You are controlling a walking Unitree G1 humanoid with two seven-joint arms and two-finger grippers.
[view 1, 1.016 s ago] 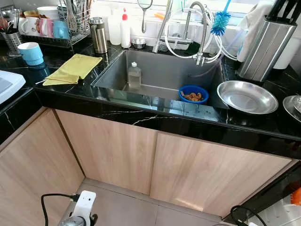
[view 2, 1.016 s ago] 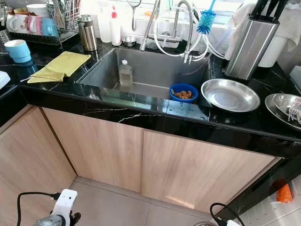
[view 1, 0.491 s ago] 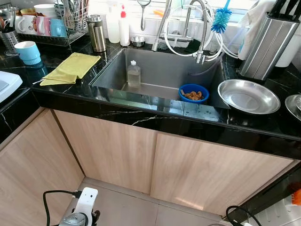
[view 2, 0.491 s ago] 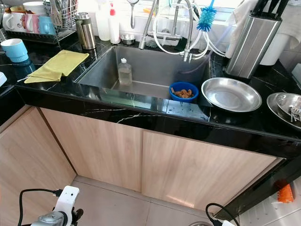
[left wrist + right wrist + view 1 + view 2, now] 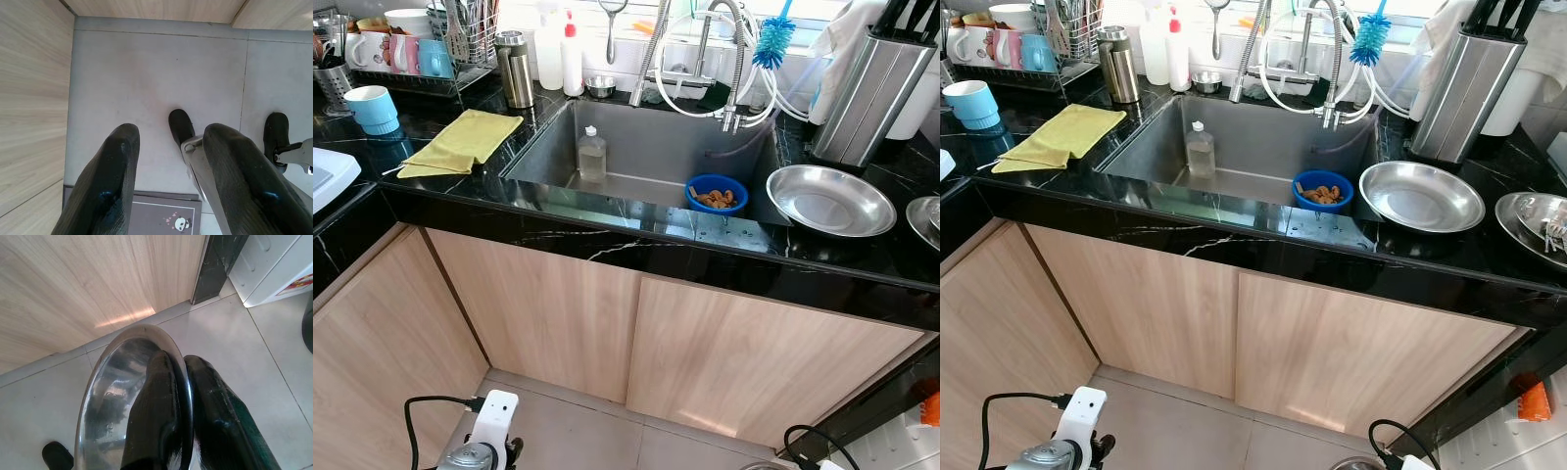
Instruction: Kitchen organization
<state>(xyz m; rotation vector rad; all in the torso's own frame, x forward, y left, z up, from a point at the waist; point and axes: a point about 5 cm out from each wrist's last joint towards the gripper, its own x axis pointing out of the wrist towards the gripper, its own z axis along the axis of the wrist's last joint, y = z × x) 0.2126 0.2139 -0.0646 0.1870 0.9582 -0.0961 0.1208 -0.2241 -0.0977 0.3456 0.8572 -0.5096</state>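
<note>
The steel bowl [image 5: 117, 396] is in my right gripper [image 5: 186, 406], low near the floor in front of the wooden cabinet doors [image 5: 636, 343]; my two black fingers are closed on its rim, one inside and one outside. The black counter [image 5: 607, 235] runs across the scene before me, with the grey sink [image 5: 646, 147] set in the middle. A steel plate [image 5: 830, 201] lies on the counter just to the right of the sink, and a yellow cloth [image 5: 460, 142] lies on the left. A small blue bowl [image 5: 716, 194] with brown pieces stands inside the sink, near a clear bottle [image 5: 592, 155]. My left gripper [image 5: 168, 161] hangs over the grey floor [image 5: 146, 83], its fingers spread apart and holding nothing.
</note>
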